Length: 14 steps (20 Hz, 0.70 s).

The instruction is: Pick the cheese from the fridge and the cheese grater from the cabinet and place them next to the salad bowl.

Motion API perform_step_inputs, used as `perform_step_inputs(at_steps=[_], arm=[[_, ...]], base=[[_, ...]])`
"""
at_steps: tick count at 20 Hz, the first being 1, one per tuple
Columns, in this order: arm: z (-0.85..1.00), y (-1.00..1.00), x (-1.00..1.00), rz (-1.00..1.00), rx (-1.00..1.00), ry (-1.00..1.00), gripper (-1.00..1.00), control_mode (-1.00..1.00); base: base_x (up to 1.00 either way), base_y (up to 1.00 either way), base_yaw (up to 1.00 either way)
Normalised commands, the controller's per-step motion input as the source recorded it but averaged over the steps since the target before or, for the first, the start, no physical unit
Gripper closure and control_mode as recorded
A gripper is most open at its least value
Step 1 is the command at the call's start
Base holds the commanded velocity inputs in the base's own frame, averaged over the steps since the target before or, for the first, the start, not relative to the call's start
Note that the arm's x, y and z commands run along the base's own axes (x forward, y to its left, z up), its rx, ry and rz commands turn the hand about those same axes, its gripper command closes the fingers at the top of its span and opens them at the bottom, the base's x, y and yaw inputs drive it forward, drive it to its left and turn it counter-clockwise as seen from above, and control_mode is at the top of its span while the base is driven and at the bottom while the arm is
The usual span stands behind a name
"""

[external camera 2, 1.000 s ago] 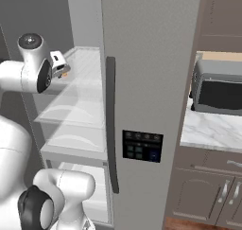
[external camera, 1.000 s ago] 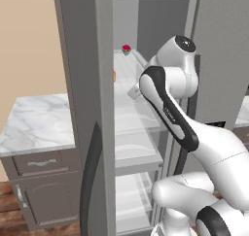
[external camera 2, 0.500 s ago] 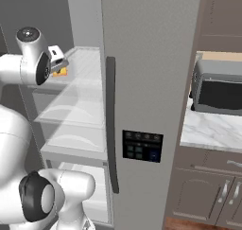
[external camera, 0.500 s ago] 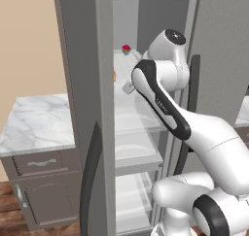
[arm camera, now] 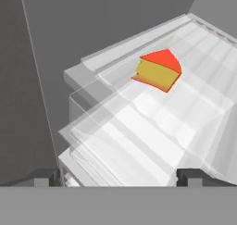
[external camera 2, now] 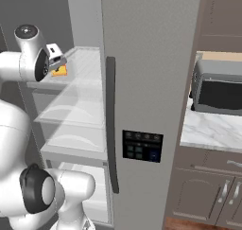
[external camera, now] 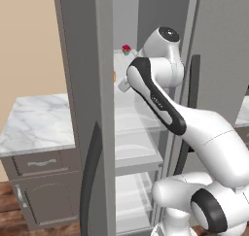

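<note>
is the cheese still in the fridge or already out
In the fridge. The cheese lies on a clear glass shelf inside; the gripper is open, its fingers wide apart and short of the wedge.

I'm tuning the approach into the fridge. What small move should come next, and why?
Probably ease the open gripper forward toward the cheese: in the hand view the wedge lies ahead on the glass shelf, well clear of both fingertips.
</note>
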Motion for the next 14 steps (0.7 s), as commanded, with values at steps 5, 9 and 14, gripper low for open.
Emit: perform_step_inputs(at_steps=[5,9,14], arm=[[0.0,0.12,0.16,0.01,0.0,0.0,-1.0,-1.0],[0.0,0.15,0.18,0.01,0.0,0.0,-1.0,-1.0],[0.0,0.06,0.14,0.0,0.0,0.0,-1.0,-1.0]], base=[[0.0,0.0,0.0],[0.0,0.0,0.0],[0.0,0.0,0.0]])
